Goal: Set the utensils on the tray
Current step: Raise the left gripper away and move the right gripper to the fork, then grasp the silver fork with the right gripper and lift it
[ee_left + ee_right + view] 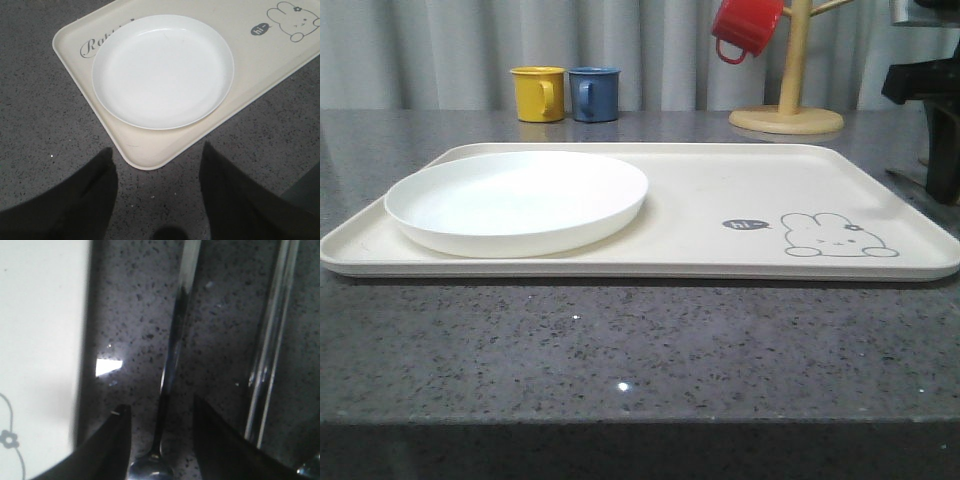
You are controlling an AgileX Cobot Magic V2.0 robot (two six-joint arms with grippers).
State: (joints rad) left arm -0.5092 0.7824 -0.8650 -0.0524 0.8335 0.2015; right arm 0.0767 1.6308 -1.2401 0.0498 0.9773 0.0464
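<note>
Closing on the spoon [167, 370] should come only once both fingers drop flush to the tabletop [225, 315], so the thin handle cannot skid out. The right tool [161, 440] hangs low, released, jaws straddling that handle; the chopsticks [270, 350] lie just beside it, the tray [40, 340] on its other side. The left tool [157, 195] hovers released near the tray corner.

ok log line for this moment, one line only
left gripper open, above counter near tray | right gripper open, straddling utensil handle on counter | plate on tray
</note>
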